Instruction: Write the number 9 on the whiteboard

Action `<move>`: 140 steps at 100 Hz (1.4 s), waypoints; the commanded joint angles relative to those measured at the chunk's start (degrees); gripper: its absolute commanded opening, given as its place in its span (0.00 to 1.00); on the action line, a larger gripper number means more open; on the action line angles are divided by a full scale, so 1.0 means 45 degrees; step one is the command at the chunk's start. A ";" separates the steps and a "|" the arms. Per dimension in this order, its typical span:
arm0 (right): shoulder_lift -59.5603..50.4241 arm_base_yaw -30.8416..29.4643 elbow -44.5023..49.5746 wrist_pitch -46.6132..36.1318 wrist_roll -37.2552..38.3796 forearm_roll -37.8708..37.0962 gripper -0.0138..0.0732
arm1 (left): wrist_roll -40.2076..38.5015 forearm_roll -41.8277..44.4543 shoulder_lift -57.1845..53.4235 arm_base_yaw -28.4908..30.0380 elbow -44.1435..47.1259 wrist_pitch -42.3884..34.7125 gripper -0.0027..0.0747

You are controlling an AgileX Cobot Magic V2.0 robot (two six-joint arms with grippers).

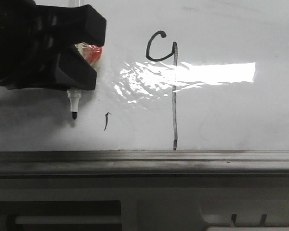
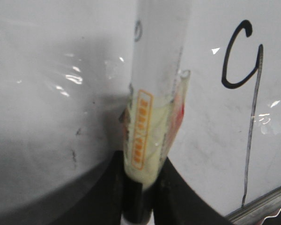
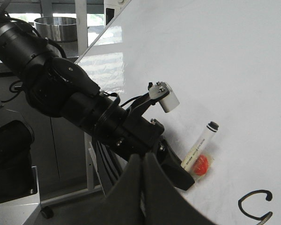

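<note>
The number 9 is drawn in black on the whiteboard, a small open loop over a long thin stem that reaches the lower rail. It also shows in the left wrist view, number 9. My left gripper is shut on a white marker wrapped in tape with a red patch. The marker's black tip points down, left of the figure. In the left wrist view the marker stands between the black fingers. My right gripper is shut and empty, off the board's side.
A short black tick stroke lies between the marker tip and the stem. A grey metal rail edges the board, with a grey panel beyond. The left arm and a metal bowl show in the right wrist view.
</note>
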 commanded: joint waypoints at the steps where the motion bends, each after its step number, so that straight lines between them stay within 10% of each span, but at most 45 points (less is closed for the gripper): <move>1: -0.0023 -0.0065 -0.0329 -0.0822 0.0024 0.0264 0.08 | -0.0142 -0.0187 0.0074 -0.0008 -0.0325 -0.0253 0.01; 75: -0.0023 -0.0065 -0.0329 -0.0769 0.0024 0.0586 0.08 | -0.0161 -0.0187 0.0268 0.0045 -0.0721 -0.1222 0.02; 94: -0.0023 -0.0065 -0.0329 -0.0746 0.0024 0.0586 0.08 | -0.0161 -0.0187 0.0268 0.0045 -0.0721 -0.1444 0.31; 117: -0.0023 -0.0065 -0.0329 -0.0723 0.0024 0.0586 0.08 | -0.0161 -0.0158 0.0268 0.0045 -0.0721 -0.1777 0.39; 140: -0.0023 -0.0065 -0.0329 -0.0635 0.0024 0.0586 0.08 | -0.0161 -0.0158 0.0211 0.0045 -0.0721 -0.1746 0.79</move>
